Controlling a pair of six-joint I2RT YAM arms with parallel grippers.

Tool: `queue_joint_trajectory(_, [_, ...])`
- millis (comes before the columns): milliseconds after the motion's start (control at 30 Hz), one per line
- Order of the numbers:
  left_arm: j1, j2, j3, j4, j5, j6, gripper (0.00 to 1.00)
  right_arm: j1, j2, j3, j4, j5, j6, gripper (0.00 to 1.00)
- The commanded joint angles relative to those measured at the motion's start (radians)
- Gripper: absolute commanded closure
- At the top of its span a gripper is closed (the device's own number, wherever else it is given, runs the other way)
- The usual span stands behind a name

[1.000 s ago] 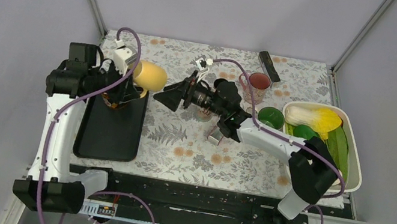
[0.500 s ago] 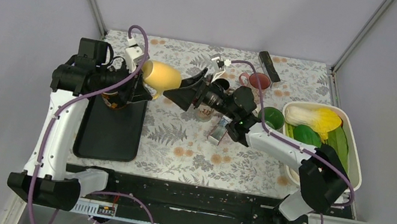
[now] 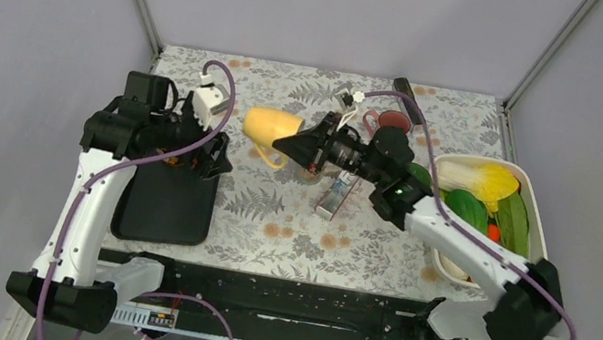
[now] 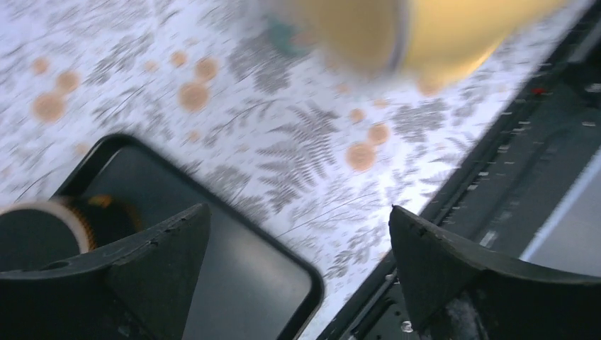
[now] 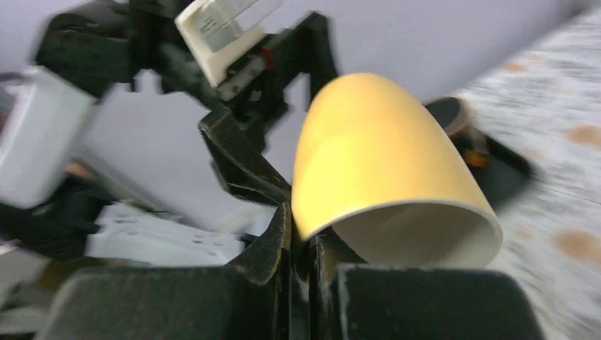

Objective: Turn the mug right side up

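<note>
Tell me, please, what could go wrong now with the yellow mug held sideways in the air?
The right jaws pinch only the rim of the yellow mug; that thin hold may let it swing or slip and fall onto the table.
The left jaws stand open close beside it, so turning the mug could knock them.

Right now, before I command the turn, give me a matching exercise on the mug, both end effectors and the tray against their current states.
Column one:
1. mug
2. left end effector
3. right end effector
4. tray

Column two:
A. open, gripping nothing
B. shut on a rim
C. on its side, up in the air
D. flat on the table, left side

Pairs: 1-C, 2-A, 3-B, 4-D
</note>
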Motion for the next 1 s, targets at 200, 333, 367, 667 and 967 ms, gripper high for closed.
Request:
queue_joint_trajectory(200, [0.081,-0.082,-0.124,0.098,-0.521,0.038,0.01,-0.016,-0.268,0.250,-1.381,0.754,-0.631,1.00])
queue_joint_trajectory(333, [0.217,-0.024,-0.177,0.148,-0.523,0.088,0.01,-0.016,-0.210,0.270,-1.637,0.795,-0.610,1.00])
queue_joint_trajectory(367, [0.250,-0.004,-0.182,0.161,-0.515,0.094,0.01,-0.016,-0.209,0.245,-1.648,0.787,-0.604,1.00])
queue_joint_trajectory(667, [0.391,0.166,-0.142,0.257,-0.492,0.064,0.04,-0.058,-0.058,0.035,-1.584,0.636,-0.610,1.00])
queue_joint_trajectory(967, [0.439,0.233,-0.199,0.252,-0.516,0.085,0.04,-0.115,0.081,0.040,-1.497,0.565,-0.621,0.88])
